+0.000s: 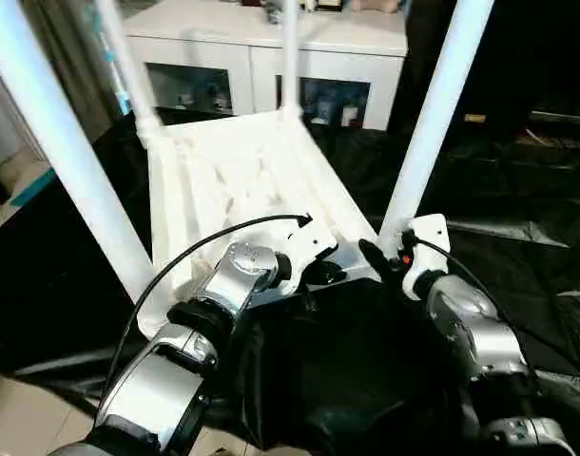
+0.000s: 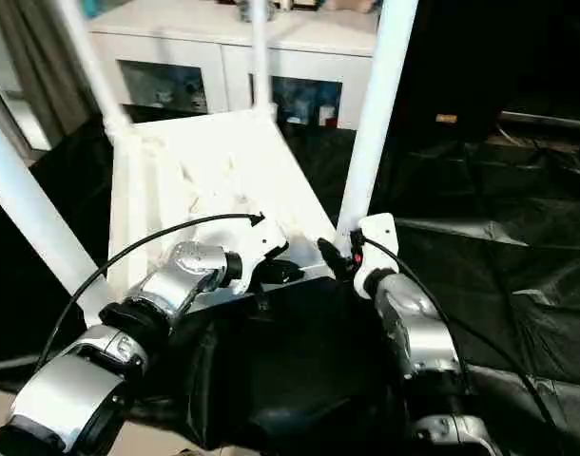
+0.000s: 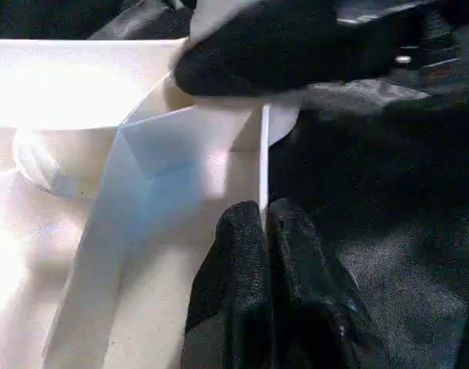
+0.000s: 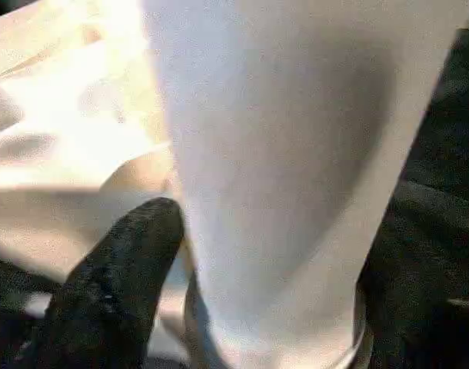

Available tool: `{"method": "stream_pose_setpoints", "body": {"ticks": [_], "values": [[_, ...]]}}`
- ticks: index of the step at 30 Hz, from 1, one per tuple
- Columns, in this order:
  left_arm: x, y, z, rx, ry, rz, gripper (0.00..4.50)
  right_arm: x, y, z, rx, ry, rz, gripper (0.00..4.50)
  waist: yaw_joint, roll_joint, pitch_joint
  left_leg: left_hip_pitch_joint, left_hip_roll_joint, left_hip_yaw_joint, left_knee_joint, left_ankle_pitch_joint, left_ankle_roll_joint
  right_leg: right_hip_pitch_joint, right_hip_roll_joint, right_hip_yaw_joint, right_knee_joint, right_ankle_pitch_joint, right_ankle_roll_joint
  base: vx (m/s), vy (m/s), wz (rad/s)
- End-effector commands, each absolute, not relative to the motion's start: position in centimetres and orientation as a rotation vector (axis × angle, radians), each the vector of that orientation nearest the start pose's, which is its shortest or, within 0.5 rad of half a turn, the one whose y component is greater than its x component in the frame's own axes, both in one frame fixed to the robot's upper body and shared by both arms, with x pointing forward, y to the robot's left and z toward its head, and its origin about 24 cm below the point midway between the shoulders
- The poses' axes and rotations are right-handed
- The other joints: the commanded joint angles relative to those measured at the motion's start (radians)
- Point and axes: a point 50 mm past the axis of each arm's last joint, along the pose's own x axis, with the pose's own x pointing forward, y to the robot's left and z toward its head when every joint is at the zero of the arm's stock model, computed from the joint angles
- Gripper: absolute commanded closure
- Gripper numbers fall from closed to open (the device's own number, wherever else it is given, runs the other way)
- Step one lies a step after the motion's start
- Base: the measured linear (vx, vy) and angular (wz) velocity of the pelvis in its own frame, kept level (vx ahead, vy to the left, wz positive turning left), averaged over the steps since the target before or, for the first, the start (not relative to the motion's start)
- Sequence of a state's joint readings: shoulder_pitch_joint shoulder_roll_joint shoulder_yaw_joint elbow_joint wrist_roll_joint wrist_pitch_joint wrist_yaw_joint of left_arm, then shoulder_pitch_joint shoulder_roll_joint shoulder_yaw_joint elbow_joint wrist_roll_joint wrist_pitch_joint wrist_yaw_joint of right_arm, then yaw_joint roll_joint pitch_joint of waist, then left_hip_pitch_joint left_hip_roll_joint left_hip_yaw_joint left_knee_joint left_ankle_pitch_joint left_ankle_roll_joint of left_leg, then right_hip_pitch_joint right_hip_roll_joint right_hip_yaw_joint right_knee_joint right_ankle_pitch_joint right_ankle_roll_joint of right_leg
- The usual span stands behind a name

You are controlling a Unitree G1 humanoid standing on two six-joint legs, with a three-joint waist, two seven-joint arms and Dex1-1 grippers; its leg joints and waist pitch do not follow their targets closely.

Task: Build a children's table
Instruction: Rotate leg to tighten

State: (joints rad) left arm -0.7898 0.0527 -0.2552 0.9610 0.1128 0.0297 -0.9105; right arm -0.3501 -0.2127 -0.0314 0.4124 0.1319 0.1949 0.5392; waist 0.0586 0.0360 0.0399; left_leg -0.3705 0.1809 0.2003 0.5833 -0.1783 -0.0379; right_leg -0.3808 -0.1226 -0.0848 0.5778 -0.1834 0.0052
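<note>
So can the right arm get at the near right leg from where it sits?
Probably yes: the right end effector is already at the base of that leg, one finger beside it, with nothing between them.

Counted: 1 white tabletop [image 1: 235, 180], upside down; 4 white legs [image 1: 433, 119] standing up from its corners; 2 grippers – left gripper [image 1: 320, 271], right gripper [image 1: 377, 256]; 1 white cabinet [image 1: 271, 43] w/ glass fronts.

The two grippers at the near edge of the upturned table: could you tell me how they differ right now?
The left gripper pinches the tabletop's thin near rim; the right gripper sits at the base of the near right leg, one finger against it. Both work the same near edge.
</note>
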Motion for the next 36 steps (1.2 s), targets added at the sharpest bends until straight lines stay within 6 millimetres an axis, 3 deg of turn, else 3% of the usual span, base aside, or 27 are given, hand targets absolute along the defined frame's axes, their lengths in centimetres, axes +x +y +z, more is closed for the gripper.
{"method": "stream_pose_setpoints", "body": {"ticks": [1,5,6,8,9,11,12,14,15,17,19,22,25,30,33,36], "values": [[33.6,3.8,5.8,0.344,0.283,-1.318,4.5,29.3,-12.7,2.5,0.026,0.307,0.834,0.77,0.002,-0.018,-0.052,0.008,0.048,-0.028,-0.084,-0.327,0.043,0.034,-0.044,0.04,-0.078,-0.296,-0.181,0.0,0.0,0.0],[33.0,4.8,5.9,0.343,0.278,-1.424,4.5,28.7,-13.8,2.9,-0.017,0.314,0.918,0.77,0.005,-0.02,-0.058,0.008,0.051,-0.023,-0.077,-0.249,0.075,0.037,-0.044,0.04,-0.066,-0.199,-0.218,0.0,0.0,0.0],[32.5,5.7,5.9,0.348,0.298,-1.502,4.5,28.5,-14.8,3.4,-0.011,0.315,0.966,0.77,0.01,-0.016,-0.062,0.005,0.052,-0.023,-0.073,-0.205,0.096,0.043,-0.042,0.038,-0.054,-0.136,-0.246,0.0,0.0,0.0],[32.2,6.5,5.8,0.355,0.314,-1.548,4.5,28.2,-15.4,3.9,-0.014,0.313,1.005,0.77,0.012,-0.015,-0.065,0.008,0.055,-0.018,-0.067,-0.169,0.113,0.038,-0.038,0.037,-0.046,-0.072,-0.266,0.0,0.0,0.0],[32.0,7.1,5.7,0.355,0.336,-1.581,4.5,28.0,-16.0,4.1,-0.028,0.321,1.04,0.77,0.016,-0.013,-0.069,0.007,0.055,-0.016,-0.06,-0.112,0.139,0.038,-0.037,0.035,-0.033,0.022,-0.295,0.0,0.0,0.0],[31.9,7.4,5.7,0.356,0.344,-1.598,4.5,27.8,-16.2,4.2,-0.04,0.327,1.055,0.77,0.022,-0.013,-0.073,0.007,0.055,-0.015,-0.054,-0.076,0.157,0.037,-0.038,0.035,-0.027,0.072,-0.306,0.0,0.0,0.0],[31.8,7.8,5.7,0.359,0.352,-1.613,4.5,27.7,-16.5,4.3,-0.044,0.331,1.069,0.77,0.033,-0.015,-0.078,0.003,0.054,-0.015,-0.045,-0.023,0.179,0.035,-0.037,0.035,-0.016,0.13,-0.315,0.0,0.0,0.0],[31.8,8.5,5.8,0.354,0.363,-1.624,4.5,27.6,-17.0,4.6,-0.04,0.333,1.093,0.77,0.037,-0.015,-0.075,-0.002,0.054,-0.015,-0.043,-0.022,0.187,0.031,-0.038,0.034,-0.015,0.124,-0.318,0.0,0.0,0.0],[31.8,8.9,5.8,0.351,0.371,-1.629,4.5,27.5,-17.3,4.8,-0.036,0.335,1.113,0.77,0.039,-0.015,-0.066,-0.003,0.055,-0.013,-0.047,-0.099,0.164,0.029,-0.04,0.034,-0.024,0.017,-0.307,0.0,0.0,0.0],[31.8,9.2,5.9,0.35,0.382,-1.638,4.5,27.5,-17.6,5.0,-0.03,0.335,1.13,0.77,0.043,-0.015,-0.062,0.003,0.058,-0.013,-0.055,-0.173,0.122,0.027,-0.042,0.036,-0.036,-0.094,-0.287,0.0,0.0,0.0],[31.7,9.4,5.9,0.345,0.39,-1.646,4.5,27.5,-17.7,5.2,-0.026,0.336,1.139,1.04,0.043,-0.013,-0.059,0.006,0.06,-0.015,-0.062,-0.225,0.083,0.024,-0.042,0.037,-0.043,-0.166,-0.266,0.0,0.0,0.0],[31.7,9.5,5.9,0.341,0.398,-1.65,4.5,27.6,-17.7,5.3,-0.02,0.334,1.147,1.16,0.043,-0.013,-0.059,0.006,0.061,-0.017,-0.066,-0.245,0.051,0.024,-0.043,0.039,-0.046,-0.189,-0.25,0.0,0.0,0.0],[31.7,9.6,5.9,0.342,0.401,-1.651,4.5,27.5,-17.5,5.2,-0.003,0.339,1.161,1.59,0.042,-0.016,-0.063,0.003,0.058,-0.017,-0.064,-0.214,0.054,0.027,-0.042,0.039,-0.04,-0.141,-0.253,0.0,0.0,0.0],[31.8,9.3,5.8,0.343,0.383,-1.617,4.5,26.9,-17.1,4.6,0.029,0.365,1.178,1.93,0.045,-0.016,-0.066,0.0,0.056,-0.015,-0.055,-0.147,0.094,0.028,-0.041,0.037,-0.031,-0.059,-0.27,0.0,0.0,0.0],[32.8,8.6,5.7,0.362,0.369,-1.485,4.5,27.1,-16.8,3.6,0.029,0.379,1.076,2.0,0.045,-0.014,-0.064,0.001,0.055,-0.015,-0.056,-0.172,0.086,0.026,-0.042,0.037,-0.037,-0.104,-0.262,0.0,0.0,0.0],[33.5,8.0,5.7,0.357,0.361,-1.388,4.5,27.8,-16.7,2.6,0.009,0.4,0.943,2.02,0.041,-0.015,-0.058,0.005,0.055,-0.019,-0.066,-0.25,0.036,0.024,-0.045,0.037,-0.052,-0.231,-0.231,0.0,0.0,0.0]]}}
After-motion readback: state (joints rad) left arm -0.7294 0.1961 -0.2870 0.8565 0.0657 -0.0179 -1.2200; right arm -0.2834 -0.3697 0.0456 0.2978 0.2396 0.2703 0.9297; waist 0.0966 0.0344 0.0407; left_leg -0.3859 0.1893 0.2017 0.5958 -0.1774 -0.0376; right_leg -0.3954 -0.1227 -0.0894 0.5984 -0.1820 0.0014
